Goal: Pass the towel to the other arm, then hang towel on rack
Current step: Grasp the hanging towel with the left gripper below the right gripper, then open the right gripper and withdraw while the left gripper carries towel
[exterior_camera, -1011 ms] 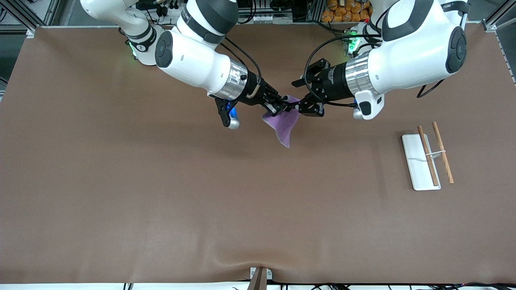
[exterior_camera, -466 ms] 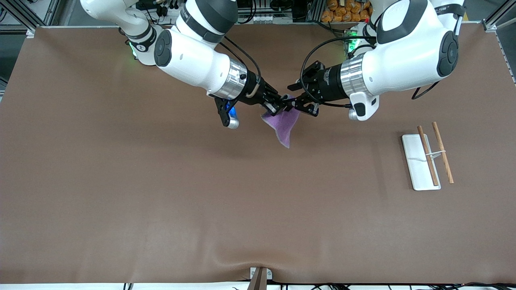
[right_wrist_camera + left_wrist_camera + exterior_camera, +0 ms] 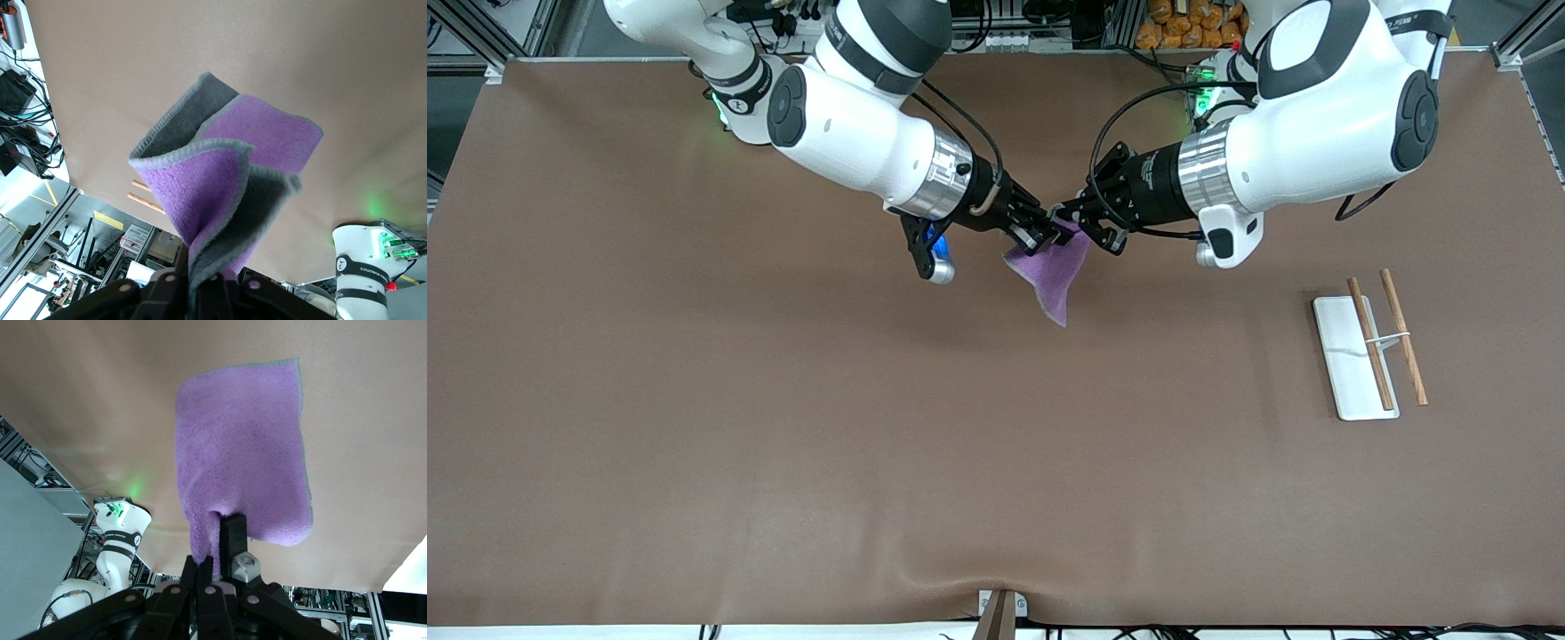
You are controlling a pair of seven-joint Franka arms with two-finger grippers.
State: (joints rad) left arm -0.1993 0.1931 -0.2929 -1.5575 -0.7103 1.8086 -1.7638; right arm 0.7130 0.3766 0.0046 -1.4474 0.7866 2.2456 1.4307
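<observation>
Pinching one corner of the small purple cloth towel [image 3: 1054, 271] mid-air, right tool [image 3: 1051, 235] offers it for handover; left tool [image 3: 1074, 220] clamps beside, nr worktop's robot-side edge.

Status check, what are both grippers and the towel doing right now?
Right gripper shut on towel, mid-air. Left gripper shut on the same corner. Rack bare, toward the left arm's end. Nothing in between.

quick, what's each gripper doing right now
Left gripper: shut on the purple towel, in the air over the table.
Right gripper: shut on the same towel.
</observation>
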